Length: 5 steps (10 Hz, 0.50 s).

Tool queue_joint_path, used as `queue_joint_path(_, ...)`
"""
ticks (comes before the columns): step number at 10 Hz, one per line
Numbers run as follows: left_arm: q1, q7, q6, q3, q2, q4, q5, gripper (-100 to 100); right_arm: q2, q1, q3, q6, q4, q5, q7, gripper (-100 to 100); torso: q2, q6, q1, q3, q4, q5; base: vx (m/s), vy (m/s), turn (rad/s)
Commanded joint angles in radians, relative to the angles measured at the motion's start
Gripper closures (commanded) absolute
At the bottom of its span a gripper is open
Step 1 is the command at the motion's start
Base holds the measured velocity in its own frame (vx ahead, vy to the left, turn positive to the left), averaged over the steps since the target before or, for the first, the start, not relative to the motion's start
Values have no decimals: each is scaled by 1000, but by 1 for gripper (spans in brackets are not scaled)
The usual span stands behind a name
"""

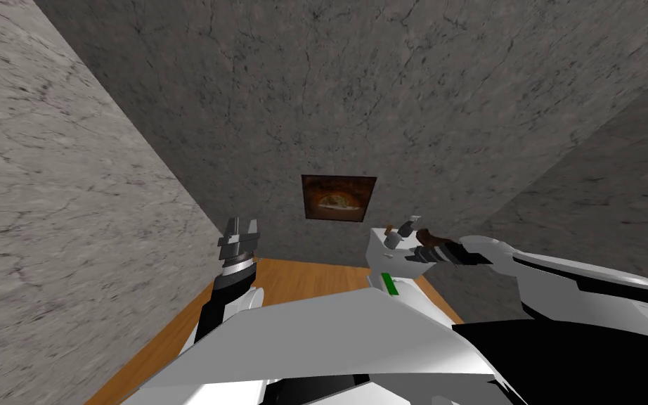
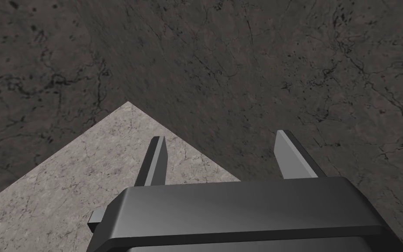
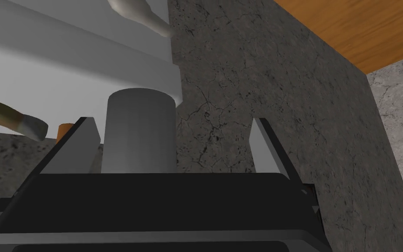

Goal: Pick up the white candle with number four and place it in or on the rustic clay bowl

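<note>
A plain pale grey cylinder, the candle [image 3: 137, 131], stands upright between the fingers of my right gripper [image 3: 172, 121]. It is close to one finger [image 3: 80, 144] and a wide gap separates it from the other, so the gripper is open around it. No number shows on it. In the head view my right gripper [image 1: 403, 238] reaches over a small white table [image 1: 377, 247] by the dark stone wall, and a brown rounded object [image 1: 433, 242] lies right beside its wrist. My left gripper [image 1: 240, 235] is raised at the left, open and empty [image 2: 221, 135].
Above the candle runs a white ledge [image 3: 43, 65] with a pale bottle-like neck [image 3: 140, 13] over it. A tan stick with a white tip [image 3: 15, 119] and a small orange piece [image 3: 65, 130] lie nearby. A green item [image 1: 388, 283] sits on a white part below the table. A framed picture [image 1: 338, 197] hangs ahead.
</note>
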<state>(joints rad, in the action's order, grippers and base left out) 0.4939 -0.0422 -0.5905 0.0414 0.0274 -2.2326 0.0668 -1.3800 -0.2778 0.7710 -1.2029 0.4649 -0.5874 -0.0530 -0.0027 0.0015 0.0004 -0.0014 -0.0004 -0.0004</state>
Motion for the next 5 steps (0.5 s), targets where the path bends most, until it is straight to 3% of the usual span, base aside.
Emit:
queue_joint_path(1,0,0,0,0,0,0,0,0,-43,-28,23,-12,-37,-10,-3,-100,0,0,0,0,0,0,8,3,386)
queue_joint_path(3,0,0,0,0,0,0,0,0,-60,-47,37,-19,-64,-17,-7,-100,-1,1,0,0,0,0,12,0,132)
queue_joint_path(5,0,0,0,0,0,0,0,0,-91,-85,62,-34,-114,-31,-16,-100,-1,0,1,-1,0,0,16,19,294)
